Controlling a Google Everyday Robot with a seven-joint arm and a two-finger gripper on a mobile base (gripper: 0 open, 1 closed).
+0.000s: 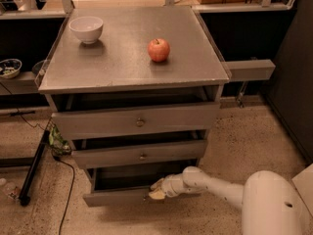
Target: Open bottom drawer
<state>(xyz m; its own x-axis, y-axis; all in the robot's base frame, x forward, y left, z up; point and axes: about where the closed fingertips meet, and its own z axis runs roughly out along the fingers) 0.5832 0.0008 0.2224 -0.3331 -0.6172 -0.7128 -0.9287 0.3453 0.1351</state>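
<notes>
The bottom drawer (115,197) is the lowest, slimmest grey front of the cabinet and stands pulled out, its dark inside showing behind the front. My gripper (157,190) is at the middle of that front's top edge, near the knob; the knob shows just left of and below it. The white arm reaches in from the lower right. Above are the mid drawer (139,154) and the tall top drawer (137,121), each pulled out a little, with round knobs.
On the cabinet top sit a white bowl (86,29) at the back left and a red apple (159,50) near the middle. A black pole (33,169) and cable lie on the floor at left. A dark shelf with a bowl (9,67) stands at left.
</notes>
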